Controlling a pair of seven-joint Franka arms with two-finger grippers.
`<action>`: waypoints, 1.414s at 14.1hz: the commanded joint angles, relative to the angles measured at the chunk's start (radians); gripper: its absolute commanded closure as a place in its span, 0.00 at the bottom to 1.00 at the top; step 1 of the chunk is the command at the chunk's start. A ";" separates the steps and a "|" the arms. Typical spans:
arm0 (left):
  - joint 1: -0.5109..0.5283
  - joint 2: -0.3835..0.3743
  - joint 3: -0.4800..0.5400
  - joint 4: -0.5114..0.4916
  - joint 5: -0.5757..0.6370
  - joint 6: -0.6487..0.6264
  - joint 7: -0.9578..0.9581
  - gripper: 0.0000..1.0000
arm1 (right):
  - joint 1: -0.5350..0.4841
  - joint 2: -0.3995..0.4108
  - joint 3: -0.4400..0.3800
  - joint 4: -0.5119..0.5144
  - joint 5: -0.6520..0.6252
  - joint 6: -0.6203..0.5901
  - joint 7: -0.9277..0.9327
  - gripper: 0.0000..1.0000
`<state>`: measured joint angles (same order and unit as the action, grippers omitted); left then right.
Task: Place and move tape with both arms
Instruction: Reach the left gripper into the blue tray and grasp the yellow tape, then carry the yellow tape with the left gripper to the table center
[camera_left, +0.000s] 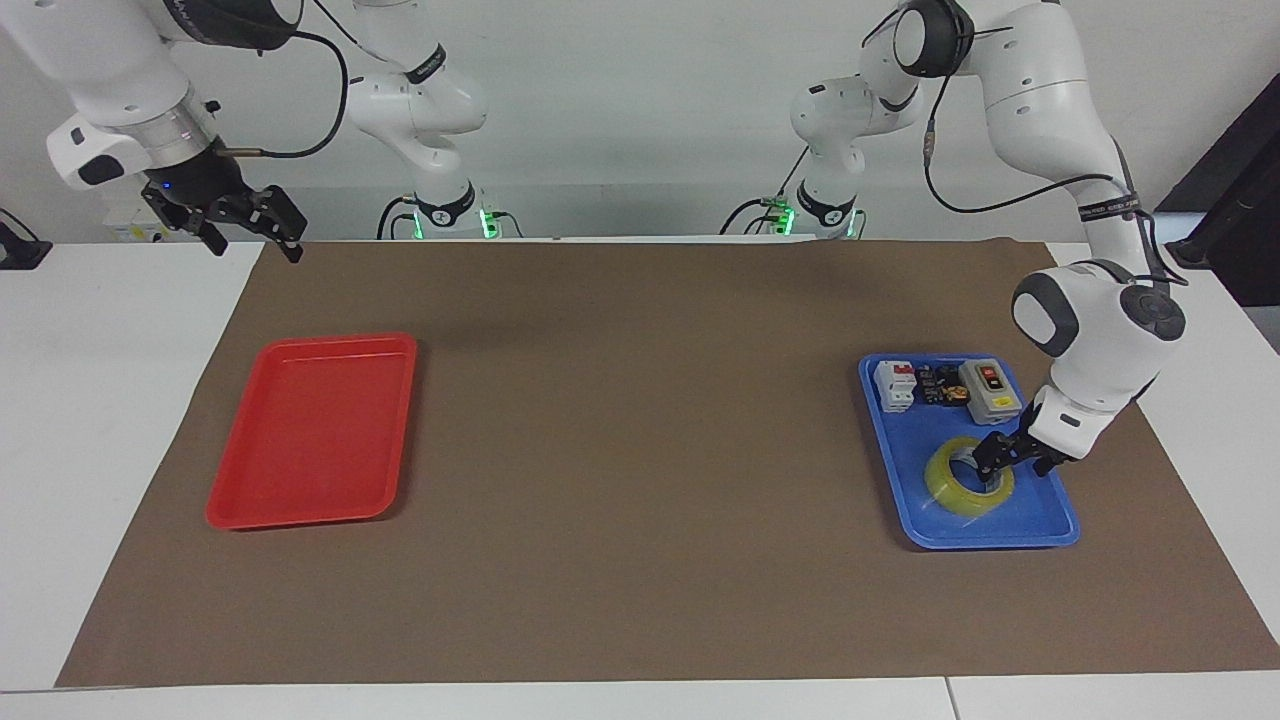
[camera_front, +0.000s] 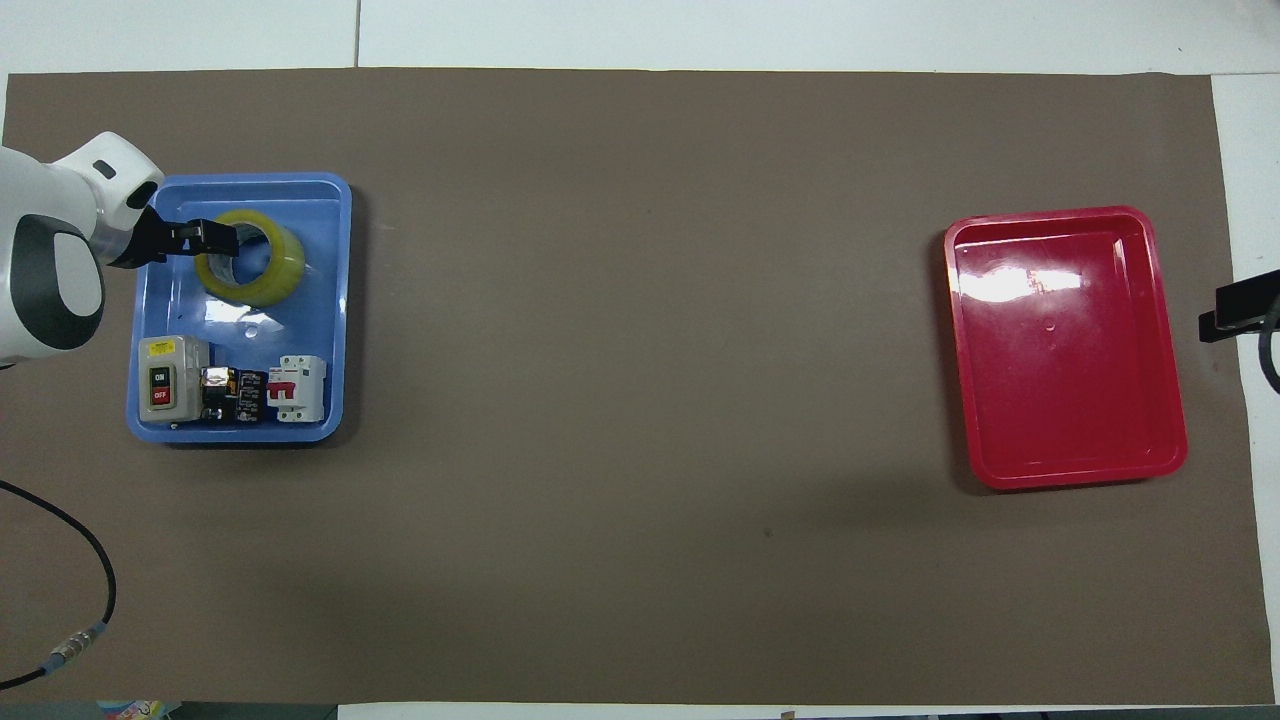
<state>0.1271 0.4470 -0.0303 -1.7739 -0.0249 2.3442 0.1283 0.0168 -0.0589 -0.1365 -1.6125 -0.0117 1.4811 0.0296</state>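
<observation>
The tape (camera_left: 955, 490) lies flat in the blue tray (camera_left: 1000, 540), in the half farther from the robots; it also shows in the overhead view (camera_front: 272, 272). My left gripper (camera_left: 1012, 463) is low at the tape's rim on the side toward the left arm's end. It is open, with one finger in the core hole and the other outside the roll, as the overhead view (camera_front: 205, 240) also shows. My right gripper (camera_left: 252, 228) is open and empty, held high over the mat's edge at the right arm's end, where that arm waits; only its tip (camera_front: 1235, 305) shows from overhead.
In the blue tray (camera_front: 340, 300), nearer the robots than the tape, stand a grey ON/OFF switch box (camera_left: 990, 390), a black module (camera_left: 940, 385) and a white breaker (camera_left: 895, 385). A red tray (camera_left: 310, 430) lies toward the right arm's end. Two smaller arms (camera_left: 445, 215) stand at the table's robot edge.
</observation>
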 joint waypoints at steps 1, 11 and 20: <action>-0.006 -0.004 -0.005 -0.015 -0.004 0.021 0.004 0.76 | -0.012 -0.019 0.003 -0.020 0.018 -0.007 -0.023 0.00; -0.093 -0.206 -0.003 -0.015 -0.004 -0.222 -0.077 1.00 | -0.012 -0.019 0.003 -0.020 0.018 -0.005 -0.023 0.00; -0.613 -0.165 -0.005 -0.033 0.173 -0.178 -0.945 1.00 | -0.012 -0.019 0.003 -0.020 0.018 -0.007 -0.025 0.00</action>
<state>-0.3971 0.2630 -0.0570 -1.8023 0.1059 2.1286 -0.6651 0.0168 -0.0589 -0.1365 -1.6125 -0.0117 1.4811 0.0296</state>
